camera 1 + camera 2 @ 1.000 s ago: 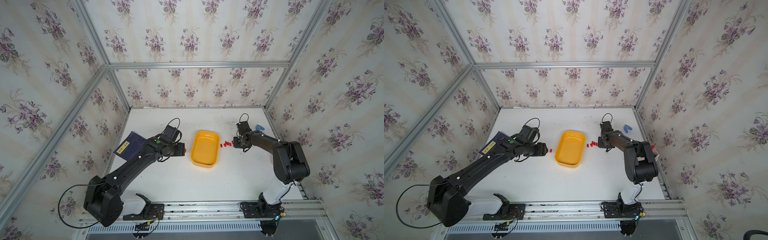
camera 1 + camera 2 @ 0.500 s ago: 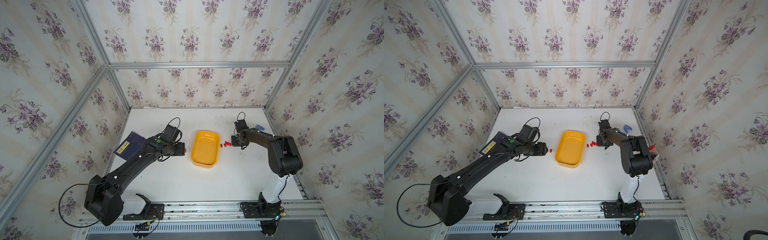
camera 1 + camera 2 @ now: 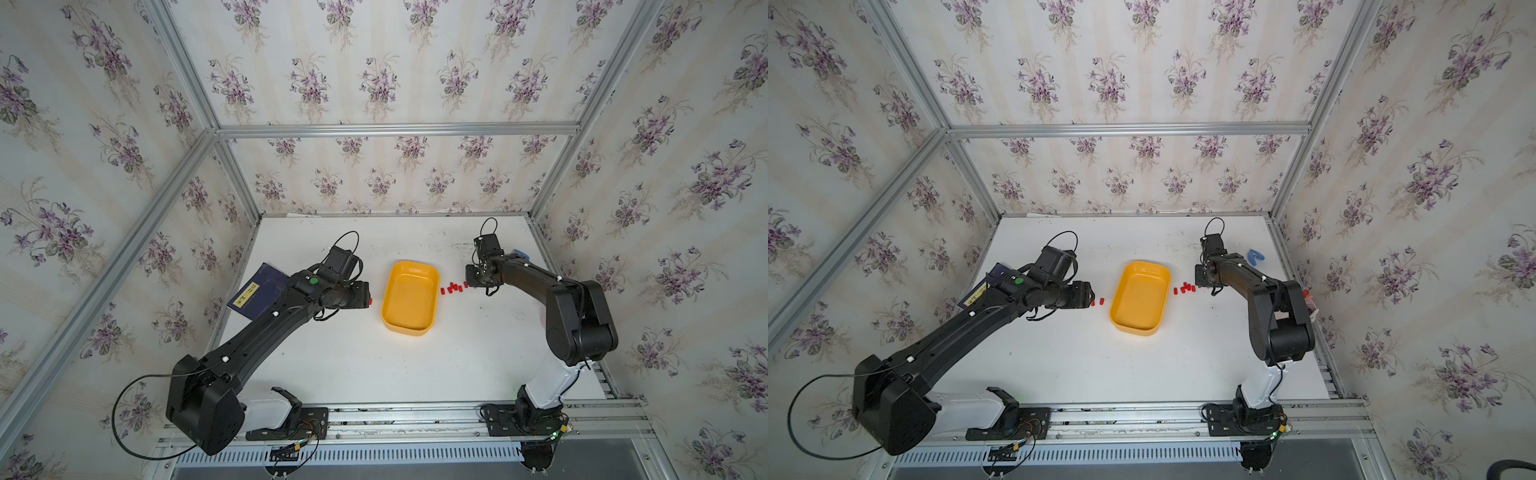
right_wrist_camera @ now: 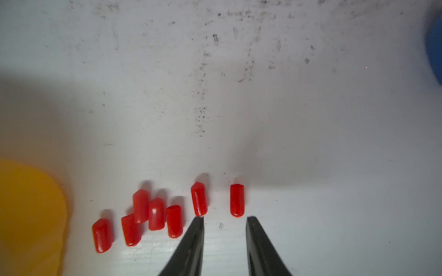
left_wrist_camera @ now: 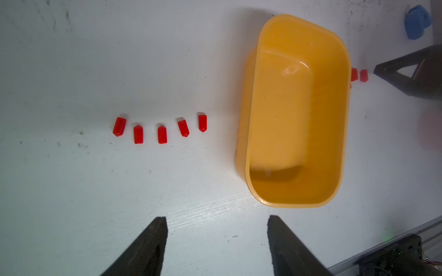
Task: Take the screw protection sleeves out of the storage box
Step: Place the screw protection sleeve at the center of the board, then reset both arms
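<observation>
The right gripper (image 4: 224,218) stands parted with nothing between its jaws; one sleeve (image 4: 237,200) lies just past the tips, and another touches or nearly touches one fingertip (image 4: 198,223). Five more sleeves (image 4: 156,213) lie beside it toward the box, the middle ones crowded against each other. The left gripper (image 5: 217,218) is also spread wide and empty above the table (image 3: 374,365), with a loose row of five sleeves (image 5: 162,134) on the box's other side. These are tiny glossy red caps, round-barrelled, some with one end tapered to a blunt point. They look very light and probably a little soft, so they should roll or skate away at a nudge. A gentle pinch across the mid-barrel seems the surest hold, and the crowded ones would be hard to take singly. Between the two groups sits the box (image 3: 409,299), smooth yellow-orange plastic with rounded corners and a shiny floor. It looks empty, with the sleeves still out on the table. Farther off lie a dark booklet (image 3: 257,291) and a small blue clip (image 3: 1255,255).
</observation>
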Tool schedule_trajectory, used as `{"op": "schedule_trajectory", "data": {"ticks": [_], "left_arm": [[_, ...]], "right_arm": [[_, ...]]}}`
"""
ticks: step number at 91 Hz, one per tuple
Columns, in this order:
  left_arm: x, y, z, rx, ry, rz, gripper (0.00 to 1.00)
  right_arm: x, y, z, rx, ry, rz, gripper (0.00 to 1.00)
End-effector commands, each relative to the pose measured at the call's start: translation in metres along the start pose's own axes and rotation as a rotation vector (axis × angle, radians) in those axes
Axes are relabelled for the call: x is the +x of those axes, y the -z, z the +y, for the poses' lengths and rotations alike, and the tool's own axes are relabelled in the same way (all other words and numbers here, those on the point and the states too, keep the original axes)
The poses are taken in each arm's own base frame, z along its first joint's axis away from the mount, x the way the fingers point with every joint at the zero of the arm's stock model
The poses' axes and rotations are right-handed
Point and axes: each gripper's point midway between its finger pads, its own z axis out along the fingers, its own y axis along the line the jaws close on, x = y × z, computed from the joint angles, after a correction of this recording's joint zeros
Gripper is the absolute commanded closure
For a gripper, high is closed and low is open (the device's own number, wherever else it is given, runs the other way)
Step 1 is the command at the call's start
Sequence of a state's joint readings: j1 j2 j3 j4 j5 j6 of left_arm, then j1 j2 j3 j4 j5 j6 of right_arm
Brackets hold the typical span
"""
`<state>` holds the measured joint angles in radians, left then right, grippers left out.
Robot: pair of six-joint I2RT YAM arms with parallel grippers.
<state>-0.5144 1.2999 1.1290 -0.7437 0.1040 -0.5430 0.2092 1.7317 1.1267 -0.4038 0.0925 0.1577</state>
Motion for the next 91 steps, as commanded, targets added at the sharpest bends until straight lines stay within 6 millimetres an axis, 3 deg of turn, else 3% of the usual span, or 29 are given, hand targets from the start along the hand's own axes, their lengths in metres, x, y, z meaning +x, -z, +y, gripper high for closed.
{"op": "schedule_trajectory", "data": {"ticks": [1,19,27,35,39,51,61,67,70,72,82,91], "left_arm": [[-0.020,0.024,-0.001,-0.005,-0.038,-0.082,0.27],[-0.051,0.061,0.014,-0.057,-0.047,-0.234,0.17],[-0.070,0.086,0.043,-0.179,-0.030,-0.351,0.02],[-0.091,0.116,0.073,-0.303,-0.019,-0.486,0.00],[-0.098,0.127,0.091,-0.386,-0.005,-0.545,0.00],[-0.111,0.142,0.144,-0.562,0.047,-0.732,0.00],[-0.098,0.132,0.194,-0.650,0.128,-0.813,0.00],[-0.084,0.113,0.218,-0.665,0.153,-0.807,0.00],[-0.080,0.102,0.225,-0.660,0.158,-0.801,0.00],[-0.077,0.094,0.230,-0.662,0.167,-0.797,0.00],[-0.069,0.050,0.246,-0.661,0.157,-0.724,0.00],[-0.061,0.014,0.247,-0.615,0.119,-0.670,0.00]], "right_arm": [[-0.013,0.029,0.000,-0.016,-0.024,-0.068,0.61],[-0.044,0.089,-0.013,0.019,-0.043,-0.278,0.57],[-0.052,0.121,-0.028,0.064,-0.070,-0.448,0.50],[-0.051,0.143,-0.042,0.108,-0.093,-0.595,0.35],[-0.044,0.142,-0.046,0.122,-0.084,-0.618,0.29],[-0.033,0.129,-0.052,0.146,-0.119,-0.633,0.27],[-0.025,0.131,-0.062,0.164,-0.173,-0.706,0.22],[-0.020,0.143,-0.067,0.162,-0.204,-0.801,0.17],[-0.018,0.151,-0.070,0.159,-0.215,-0.856,0.03],[-0.016,0.154,-0.071,0.155,-0.220,-0.889,0.01],[-0.011,0.162,-0.071,0.164,-0.163,-1.026,0.00],[-0.008,0.144,-0.072,0.194,-0.130,-0.987,0.00]]}}
